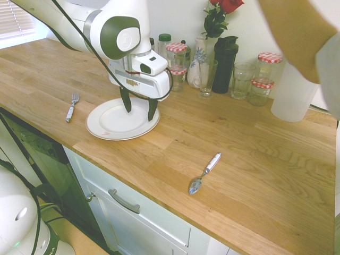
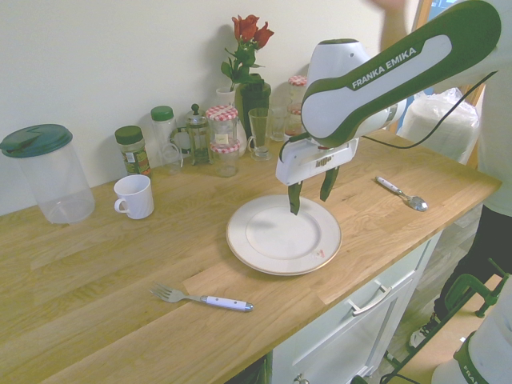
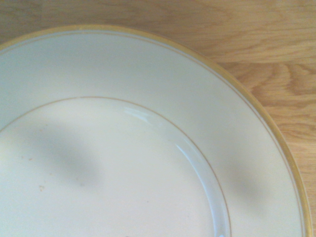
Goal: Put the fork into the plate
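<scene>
In the first exterior view, the white-handled spoon [image 1: 204, 173] is lying nearest the camera on the wooden counter [image 1: 255, 175], well apart from everything else; further back the gripper [image 1: 138, 109] is hanging over the plate [image 1: 114, 127] with its dark fingers spread wide and holding nothing, while the fork [image 1: 70, 107] is lying on the counter just beside the plate, on the far side from the spoon. In the second exterior view, the fork [image 2: 202, 299] is resting closest to the lens, tines pointing away from the plate [image 2: 320, 252], and the gripper [image 2: 312, 190] is pointing straight down above the plate's far rim. In the wrist view, only the empty plate [image 3: 148, 89] and bare wood are showing. Judging from this, the arm is needing to travel sideways off the plate, line its open fingers across the fork's white handle, descend squarely and close near the handle's middle so the fork is not tipping when lifted
</scene>
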Controlling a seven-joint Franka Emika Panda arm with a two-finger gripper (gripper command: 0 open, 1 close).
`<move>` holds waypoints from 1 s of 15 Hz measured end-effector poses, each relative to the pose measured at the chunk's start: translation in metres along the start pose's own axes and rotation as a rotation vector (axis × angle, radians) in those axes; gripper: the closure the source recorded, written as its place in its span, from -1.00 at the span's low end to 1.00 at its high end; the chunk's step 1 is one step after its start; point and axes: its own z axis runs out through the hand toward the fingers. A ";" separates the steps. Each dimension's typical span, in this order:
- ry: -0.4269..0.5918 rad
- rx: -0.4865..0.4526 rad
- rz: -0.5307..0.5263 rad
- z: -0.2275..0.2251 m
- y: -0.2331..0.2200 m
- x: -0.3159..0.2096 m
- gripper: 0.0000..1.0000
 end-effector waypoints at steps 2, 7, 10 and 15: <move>0.000 0.001 0.001 0.000 0.000 0.001 -1.00; 0.021 0.018 -0.081 -0.008 -0.018 -0.016 -1.00; 0.054 0.008 -0.176 -0.020 -0.048 -0.055 -1.00; 0.095 -0.041 -0.302 -0.037 -0.090 -0.132 -1.00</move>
